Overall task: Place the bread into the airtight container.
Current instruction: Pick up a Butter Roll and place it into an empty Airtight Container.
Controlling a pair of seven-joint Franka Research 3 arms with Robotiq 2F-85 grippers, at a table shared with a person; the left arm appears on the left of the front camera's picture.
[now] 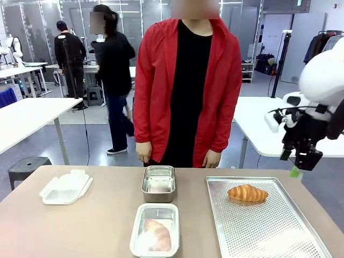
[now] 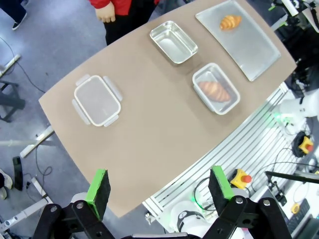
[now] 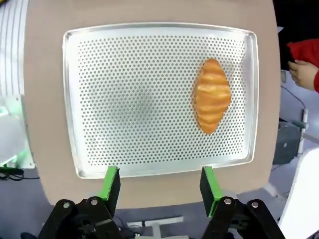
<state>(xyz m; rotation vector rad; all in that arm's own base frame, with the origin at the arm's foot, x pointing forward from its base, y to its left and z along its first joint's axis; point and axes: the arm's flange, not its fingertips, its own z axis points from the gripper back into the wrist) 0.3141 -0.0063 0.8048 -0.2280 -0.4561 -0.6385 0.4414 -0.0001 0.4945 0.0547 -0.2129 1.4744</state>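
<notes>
Front view: table (image 1: 97,226). Tray (image 1: 258,231) at right, one croissant (image 1: 247,193) lying on its far end. Empty steel tin (image 1: 158,185) at centre. Nearer container (image 1: 137,221) held a second bread (image 1: 157,235). Lid (image 1: 65,187) at left. Right gripper (image 1: 301,167) hung high, beside the tray.

Left wrist view: left gripper (image 2: 159,186), jaws wide, empty, high above the table.

Right wrist view: jaws wide, empty, croissant off-centre. Recommended: centre over the croissant, straddle its narrow width, close gently.
</notes>
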